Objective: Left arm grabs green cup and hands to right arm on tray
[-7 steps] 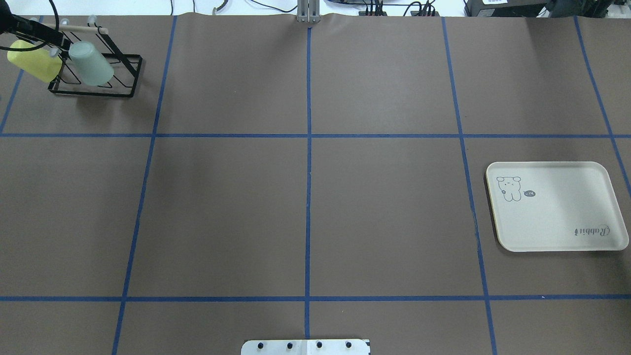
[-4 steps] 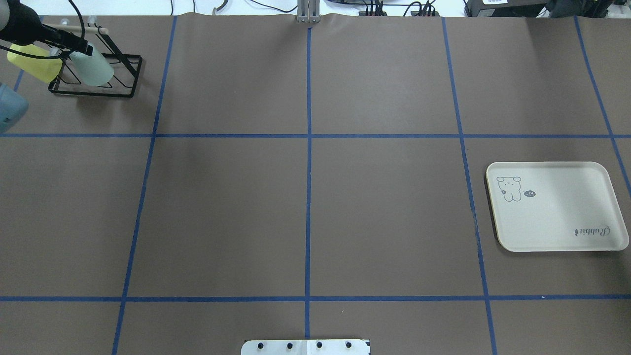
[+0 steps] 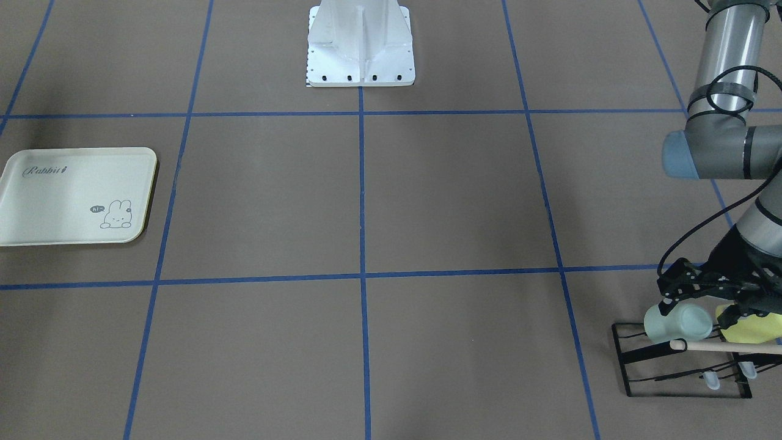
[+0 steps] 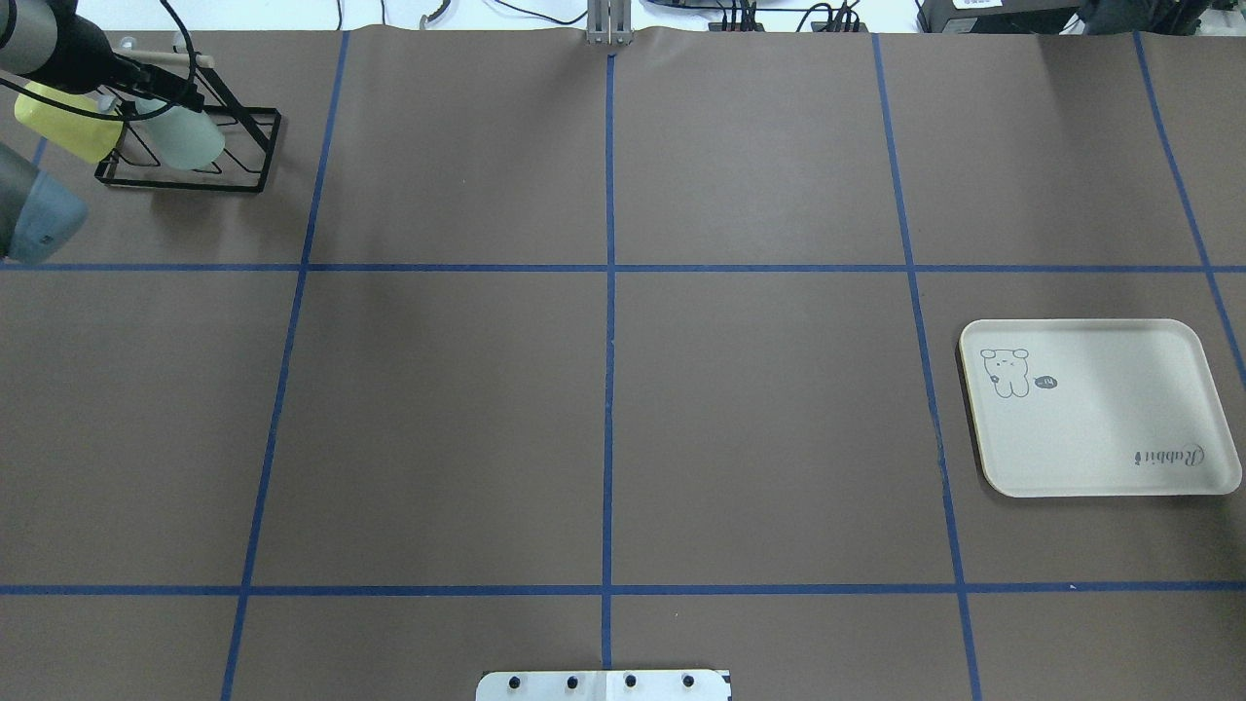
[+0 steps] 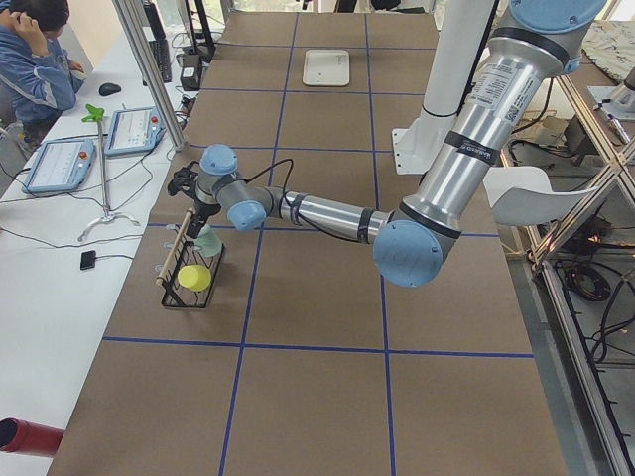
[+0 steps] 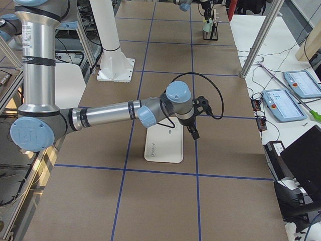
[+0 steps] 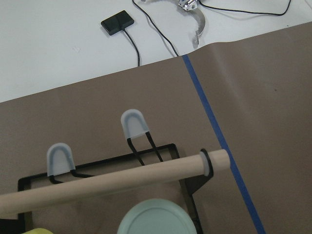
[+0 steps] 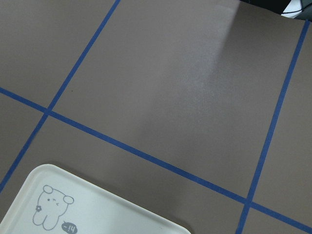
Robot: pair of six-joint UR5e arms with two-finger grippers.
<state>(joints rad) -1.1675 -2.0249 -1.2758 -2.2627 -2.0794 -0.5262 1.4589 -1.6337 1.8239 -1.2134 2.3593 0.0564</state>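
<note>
The pale mint-green cup (image 4: pixel 187 138) hangs mouth-down on a black wire rack (image 4: pixel 180 185) at the far left of the table, also seen in the front view (image 3: pixel 678 322). My left gripper (image 4: pixel 175 92) is open just above the cup's raised base (image 3: pixel 696 296), not holding it. The cup's round base fills the bottom edge of the left wrist view (image 7: pixel 153 222). The cream tray (image 4: pixel 1100 419) lies empty at the right. My right gripper (image 6: pixel 194 133) hovers over the tray's far edge; it is open.
A yellow-green cup (image 4: pixel 63 131) hangs on the same rack beside the green one. A wooden rod (image 7: pixel 112 183) runs along the rack's top, just beyond the green cup. The robot's white base plate (image 4: pixel 604 684) sits at the near edge.
My left gripper has moved right along the rack, from over the yellow-green cup to over the green cup. The left arm's elbow has come into view at the left edge.
</note>
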